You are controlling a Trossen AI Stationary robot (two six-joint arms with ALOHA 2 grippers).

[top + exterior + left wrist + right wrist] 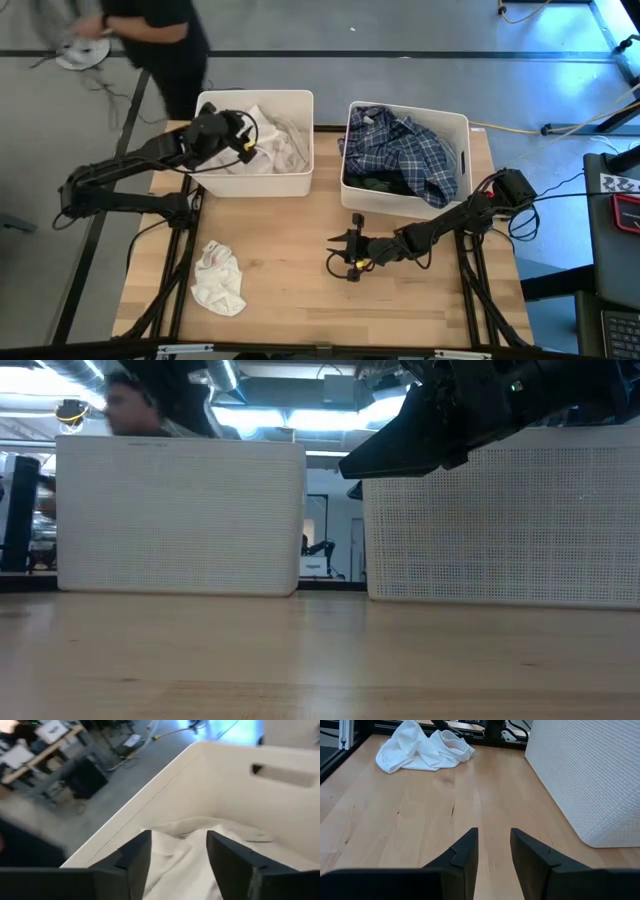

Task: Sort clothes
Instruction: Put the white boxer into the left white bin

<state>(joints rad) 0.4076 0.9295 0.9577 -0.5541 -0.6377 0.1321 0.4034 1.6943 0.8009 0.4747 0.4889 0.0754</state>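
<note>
A white bin [255,97] at the far left holds white and pale clothes [270,150]. A second white bin [462,150] at the far right holds a navy-and-white plaid shirt [405,150] over dark garments [378,184]. A white garment [218,280] lies crumpled on the table's near left; it also shows in the right wrist view [422,747]. My left gripper [243,138] is open over the left bin's white clothes [175,865]. My right gripper [343,256] is open and empty, low over the bare table middle [494,837]. My left gripper's open fingers [135,857] are at the white cloth [177,855] in the left bin, coming from the table's left side. I cannot tell whether they touch it.
The two bins stand side by side along the far edge with a narrow gap between them; they also show in the low view [180,515] [500,510]. Bare wood lies between the white garment and my right gripper. A person [160,40] stands beyond the far left corner.
</note>
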